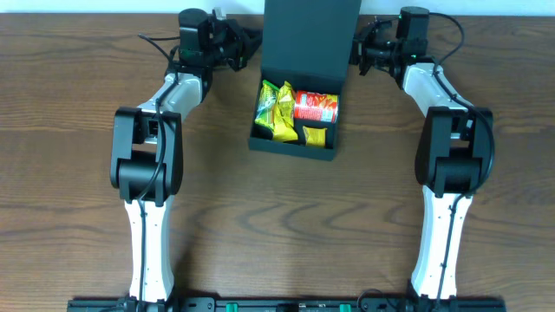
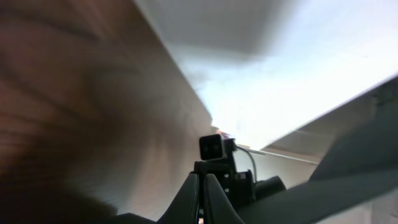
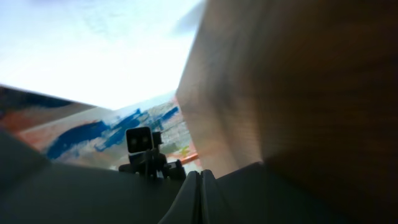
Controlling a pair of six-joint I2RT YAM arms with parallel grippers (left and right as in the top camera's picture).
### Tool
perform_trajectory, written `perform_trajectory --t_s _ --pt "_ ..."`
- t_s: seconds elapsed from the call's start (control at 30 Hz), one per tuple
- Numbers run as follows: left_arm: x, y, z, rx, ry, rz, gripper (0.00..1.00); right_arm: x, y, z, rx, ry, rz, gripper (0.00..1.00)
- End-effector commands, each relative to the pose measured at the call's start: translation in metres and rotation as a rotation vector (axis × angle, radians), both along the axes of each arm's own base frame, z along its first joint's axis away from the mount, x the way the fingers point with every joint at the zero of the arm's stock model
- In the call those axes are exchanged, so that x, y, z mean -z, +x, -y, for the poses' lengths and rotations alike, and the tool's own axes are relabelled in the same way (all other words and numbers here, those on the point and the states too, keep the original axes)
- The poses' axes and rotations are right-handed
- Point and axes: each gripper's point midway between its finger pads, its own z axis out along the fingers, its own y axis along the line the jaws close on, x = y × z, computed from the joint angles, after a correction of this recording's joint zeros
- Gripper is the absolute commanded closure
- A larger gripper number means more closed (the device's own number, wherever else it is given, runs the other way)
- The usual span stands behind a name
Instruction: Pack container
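The dark teal container [image 1: 293,147] sits at the back middle of the table, its flap lid [image 1: 310,30] standing up. Inside lie yellow-green snack packets [image 1: 276,108], a red chip can [image 1: 316,106] and a small yellow packet [image 1: 314,135]. My left gripper [image 1: 254,41] is shut and empty at the lid's left edge. My right gripper [image 1: 356,48] is shut and empty at the lid's right edge. In the left wrist view the shut fingertips [image 2: 203,178] point along the dark lid [image 2: 348,180]. In the right wrist view the shut fingertips [image 3: 200,175] rest beside the lid [image 3: 74,193].
Brown wooden table [image 1: 286,225] stretches in front of the container. Both arms reach up the sides, the left arm [image 1: 143,165] and the right arm [image 1: 451,165]. A white wall edge runs along the back of the table. Each wrist view shows the opposite wrist camera [image 2: 211,147] [image 3: 139,140].
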Motion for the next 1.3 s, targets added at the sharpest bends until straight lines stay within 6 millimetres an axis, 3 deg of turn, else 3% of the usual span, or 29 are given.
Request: perform_trajectory --t_s 0.0,0.23,0.7,0.9,1.17,1.27 --pt "-0.026 -0.005 0.005 0.059 -0.051 0.039 0.94 -0.017 -0.003 -0.006 -0.041 0.075 -0.009 0.98" --pt "-0.033 -0.012 0.008 0.117 -0.068 0.061 0.95 -0.050 -0.010 -0.015 -0.123 0.190 0.011 0.98" --pt "-0.040 -0.047 0.013 0.345 -0.116 0.065 0.94 -0.069 -0.068 -0.037 -0.458 0.310 -0.088 0.99" --pt "-0.045 -0.073 0.015 0.499 -0.142 0.083 0.95 -0.070 -0.070 -0.043 -0.471 0.307 -0.076 0.98" --pt "-0.052 -0.071 0.014 0.500 -0.140 0.125 0.94 -0.070 -0.062 -0.039 -0.430 0.301 -0.076 0.98" --pt "-0.072 -0.073 0.014 0.521 -0.155 0.186 0.94 -0.098 -0.063 -0.038 -0.465 0.280 0.059 0.98"
